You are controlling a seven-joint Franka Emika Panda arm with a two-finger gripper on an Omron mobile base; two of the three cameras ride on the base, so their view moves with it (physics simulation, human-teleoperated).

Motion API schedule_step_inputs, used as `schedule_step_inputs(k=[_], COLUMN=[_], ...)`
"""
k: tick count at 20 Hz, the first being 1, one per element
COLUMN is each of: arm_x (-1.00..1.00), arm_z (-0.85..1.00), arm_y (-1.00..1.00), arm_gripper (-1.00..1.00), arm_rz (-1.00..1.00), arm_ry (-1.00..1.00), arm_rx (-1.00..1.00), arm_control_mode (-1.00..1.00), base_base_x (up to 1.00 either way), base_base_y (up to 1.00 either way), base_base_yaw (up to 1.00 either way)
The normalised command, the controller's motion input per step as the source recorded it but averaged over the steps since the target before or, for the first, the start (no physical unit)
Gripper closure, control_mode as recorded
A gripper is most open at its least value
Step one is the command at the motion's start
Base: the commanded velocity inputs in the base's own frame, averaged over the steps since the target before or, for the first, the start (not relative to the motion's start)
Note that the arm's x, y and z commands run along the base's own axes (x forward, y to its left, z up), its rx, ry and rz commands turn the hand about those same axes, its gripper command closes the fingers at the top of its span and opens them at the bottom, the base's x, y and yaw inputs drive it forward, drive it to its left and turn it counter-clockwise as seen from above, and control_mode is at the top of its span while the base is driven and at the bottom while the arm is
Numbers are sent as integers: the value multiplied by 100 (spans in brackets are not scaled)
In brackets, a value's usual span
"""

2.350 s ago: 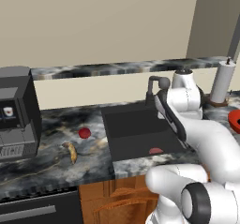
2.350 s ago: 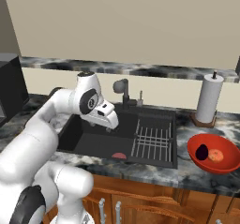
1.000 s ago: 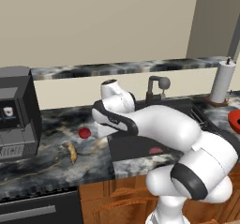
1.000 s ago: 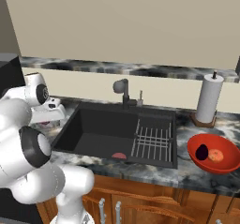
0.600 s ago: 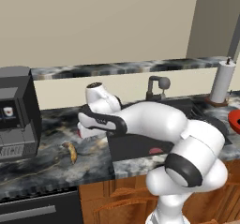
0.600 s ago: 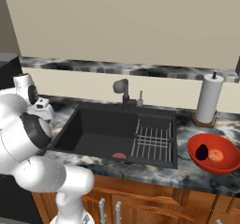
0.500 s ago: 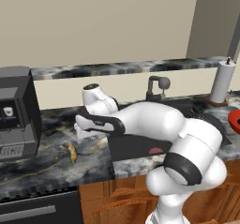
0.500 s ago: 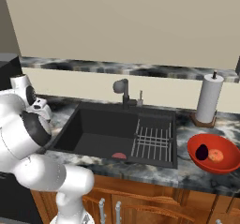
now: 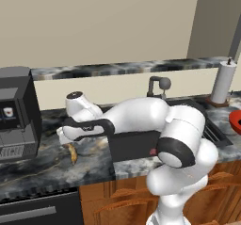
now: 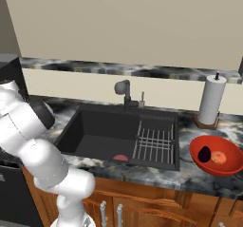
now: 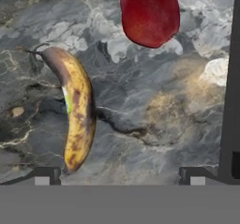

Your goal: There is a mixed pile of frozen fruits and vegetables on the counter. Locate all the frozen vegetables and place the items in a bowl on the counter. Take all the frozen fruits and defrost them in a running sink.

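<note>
Currently the pincer (image 11: 117,174) hangs open and empty above the table (image 11: 154,110). The banana (image 11: 75,108) lies left of its centre, long axis along the view; the apple (image 11: 150,13) sits farther ahead.

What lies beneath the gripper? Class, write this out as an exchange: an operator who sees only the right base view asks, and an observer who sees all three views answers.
Observer: The hand view shows a banana lying flat on the marbled counter, with one end close to a finger tip.
Operator: Is there anything else nearby?
Observer: Yes, a red fruit lies past the banana. The two are apart, not touching.
Operator: Is the gripper holding anything?
Observer: No. The gripper is open, with bare counter between its tips.
Operator: Where is this relative to the sink?
Observer: In the left base view, the banana lies on the counter to the left of the sink.
</note>
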Motion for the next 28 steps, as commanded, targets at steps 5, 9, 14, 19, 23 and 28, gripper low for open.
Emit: schedule_step_inputs(k=[5, 9, 14, 19, 23, 28], arm_x=[27, 25, 14, 7, 11, 7], arm_z=[-10, -23, -34, -39, -37, -28], arm_y=[46, 47, 18, -23, -20, -7], arm_gripper=[-100, -100, -100, -100, -100, -100], arm_rz=[-4, -5, -3, -3, -2, -2], arm_ry=[0, 0, 1, 13, 16, 9], arm_rx=[-2, -2, -3, -2, -3, 0], arm_control_mode=[-100, -100, -100, -100, -100, -100], base_base_x=[0, 0, 0, 0, 0, 0], base_base_y=[0, 0, 0, 0, 0, 0], base_base_yaw=[0, 0, 0, 0, 0, 0])
